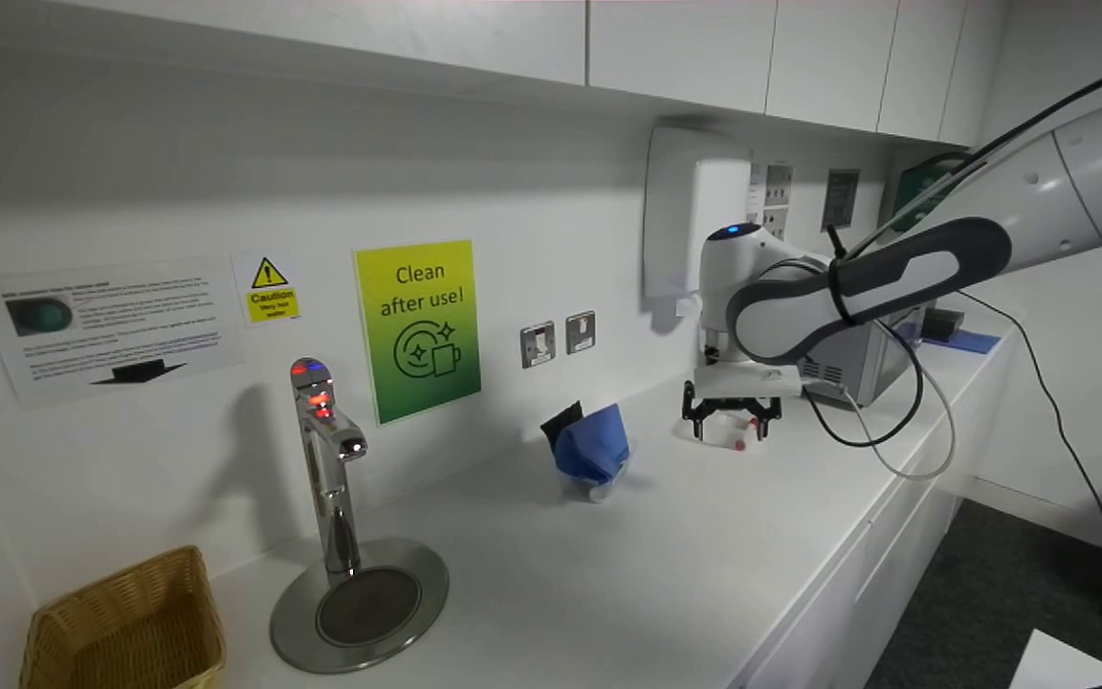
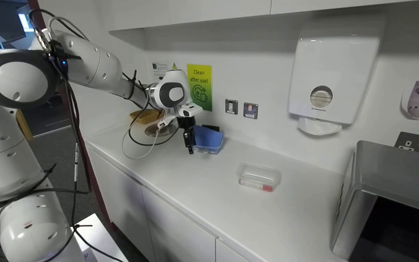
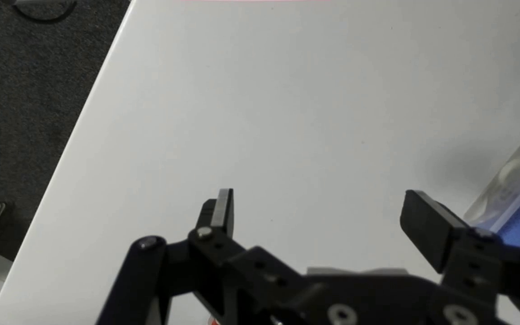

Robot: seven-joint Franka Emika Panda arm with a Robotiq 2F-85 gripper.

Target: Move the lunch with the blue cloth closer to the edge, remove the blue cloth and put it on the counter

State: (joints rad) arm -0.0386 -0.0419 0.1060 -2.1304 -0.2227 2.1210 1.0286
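Lunch (image 2: pixel 209 142) with blue cloth (image 1: pixel 594 445), jaws apart above worktop (image 2: pixel 180 171)

Lunch: clear tub (image 2: pixel 209 150) topped with blue cloth, bunched, with one corner up. Tucked in or draped over: cannot tell. Sits on the worktop, nearer the wall (image 1: pixel 551 239) than the front edge (image 3: pixel 67 145); about mid-frame in both exterior views, at the right border in the wrist view.

Robot arm (image 1: pixel 943 249): extends from the upper right in an exterior view.

Jaws: released, spread wide, with bare worktop between; at lower centre and lower right in the wrist view, apart from the lunch.

Front edge: runs down the left side in the wrist view, beside dark carpet (image 3: pixel 39 81).

Black object (image 1: pixel 562 426): shows just behind the blue cloth, partly hidden.

Clear box (image 2: pixel 247 173) with red piece (image 2: pixel 267 188): right of centre in an exterior view, between lunch and grey appliance (image 2: pixel 395 171), the latter at lower right.

Tap (image 1: pixel 326 469) and round steel sink (image 1: pixel 434 603): lower left in an exterior view.

Wicker basket (image 1: pixel 130 600): lower left corner, same frame.

Yellow-green sign (image 1: pixel 422 330): on the wall, left of centre, same frame.
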